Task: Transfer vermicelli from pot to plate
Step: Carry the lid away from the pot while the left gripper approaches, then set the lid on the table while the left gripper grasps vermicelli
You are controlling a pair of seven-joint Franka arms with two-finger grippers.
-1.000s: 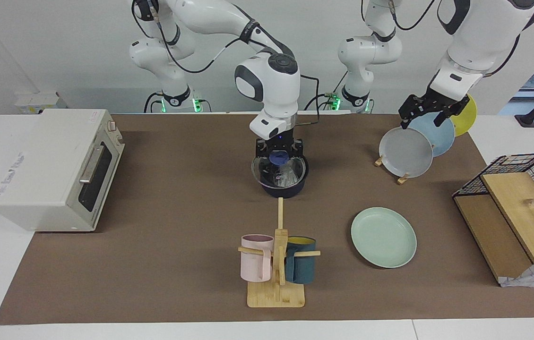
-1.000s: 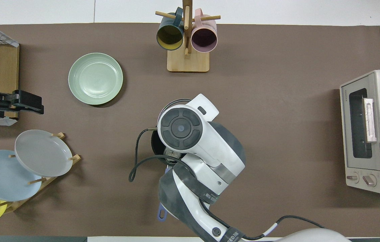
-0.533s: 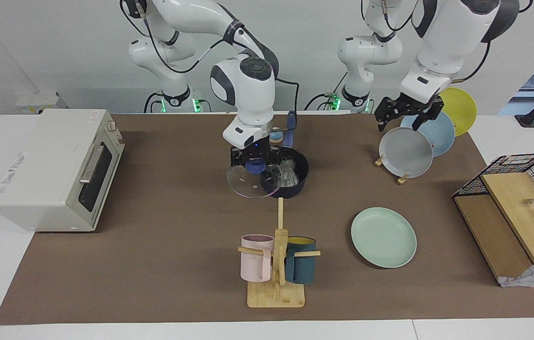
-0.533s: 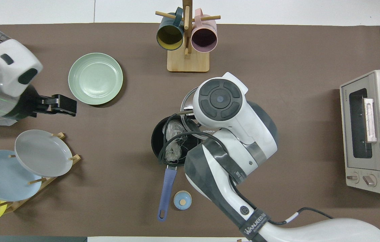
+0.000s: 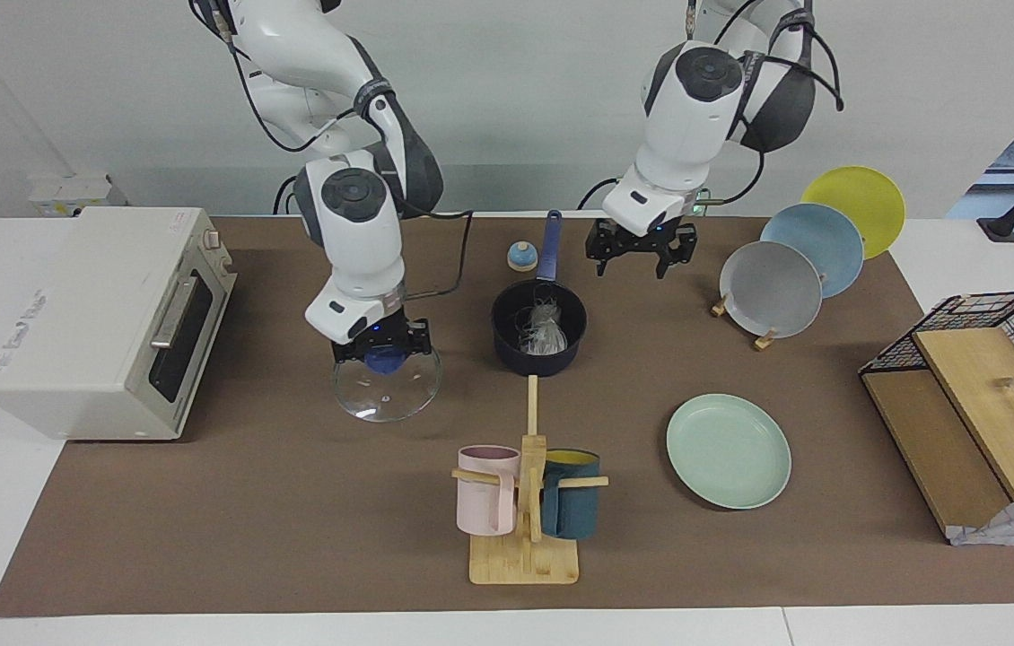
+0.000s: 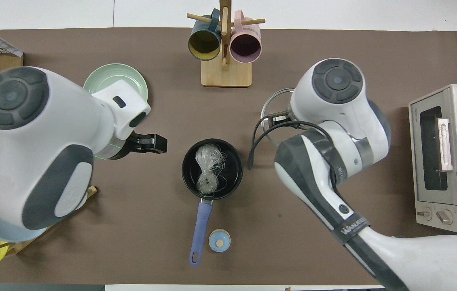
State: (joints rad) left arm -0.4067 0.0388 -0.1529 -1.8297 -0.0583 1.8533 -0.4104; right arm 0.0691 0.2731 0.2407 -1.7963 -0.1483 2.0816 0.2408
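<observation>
The pot point(image 5: 538, 330) stands uncovered at mid-table with the vermicelli point(image 5: 545, 330) heaped inside it, so the uncovering looks done and the transfer itself not begun; the plate point(image 5: 729, 450) lies bare, at about 4 o'clock from the pot in the facing view and 10 o'clock in the overhead view, toward the left arm's end; the right gripper point(image 5: 380, 346) is closed on the blue knob of the glass lid point(image 5: 387, 390), which hangs low at 8 o'clock from the pot in the facing view, toward the oven point(image 5: 103, 318); whether the lid's rim touches the mat I cannot tell; the left gripper point(image 5: 641, 257) hovers with its fingers spread and nothing in them, over the mat beside the pot, at 2 o'clock from the pot in the facing view; left to do, by my reckoning: set the lid down, take up the noodles, carry them to the plate; in the overhead view the left arm's bulk covers part of the plate and most of the plate rack point(image 5: 785, 256), and the right arm covers most of the lid; a small blue cap point(image 5: 521, 257) sits by the handle.
</observation>
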